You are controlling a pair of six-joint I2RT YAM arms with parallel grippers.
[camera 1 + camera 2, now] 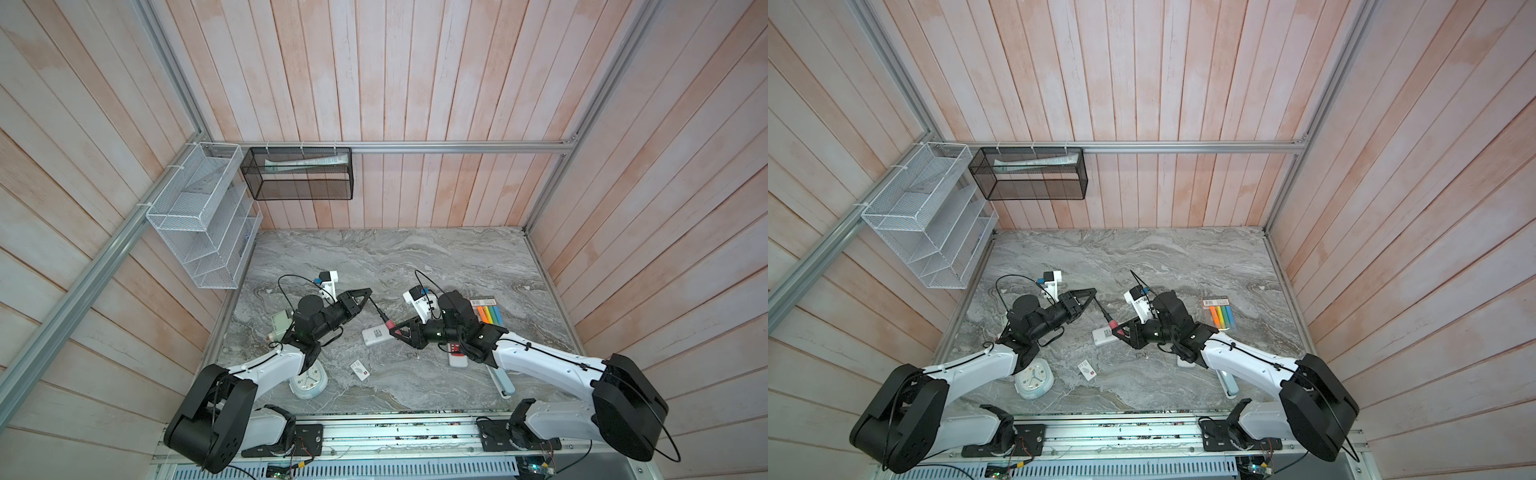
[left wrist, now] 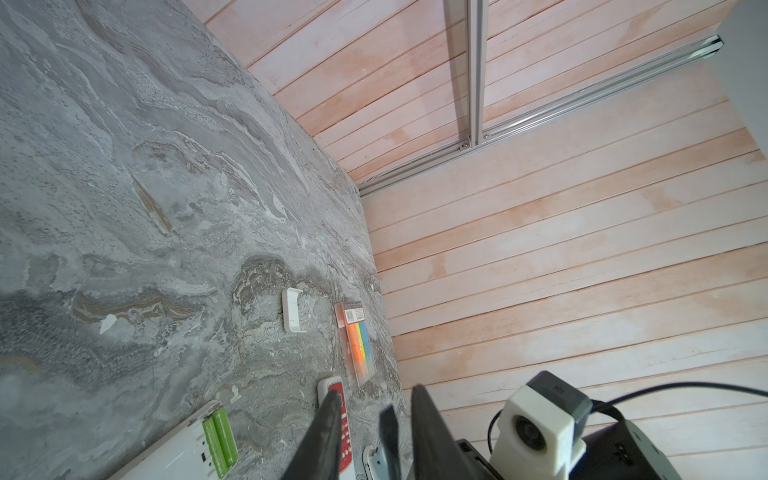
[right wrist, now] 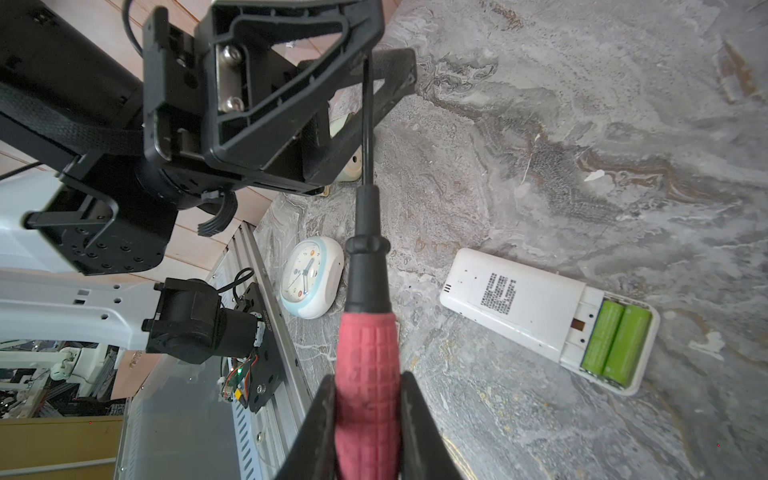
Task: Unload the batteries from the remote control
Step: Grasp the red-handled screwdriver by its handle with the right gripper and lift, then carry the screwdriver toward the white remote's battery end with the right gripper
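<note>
- Two batteries [image 3: 604, 337], yellow-green, sit side by side in the open compartment at one end of the white remote [image 3: 511, 300]. No other batteries are visible.
- White remote lies label side up on the marble table [image 3: 582, 145], near the middle in both top views, just beside the right gripper [image 3: 368, 379].
- Right gripper is clamped on the red handle of the screwdriver [image 3: 365, 353], one jaw on each side of the grip. The screwdriver is in the air, shaft pointing toward the left arm.
- Left gripper [image 2: 374, 401] has its jaws spread around the tip of the screwdriver. The left wrist view shows a gap on both sides of the blade, so it is not pinching anything.
- Loose white battery cover [image 2: 293, 311] lies on the table near the highlighter pack [image 2: 359, 345], well apart from the white remote.
- Second remote [image 2: 337, 409], with a red button panel, lies under the right arm.
- Alarm clock [image 3: 311, 282] sits near the table's front edge by the left arm.
</note>
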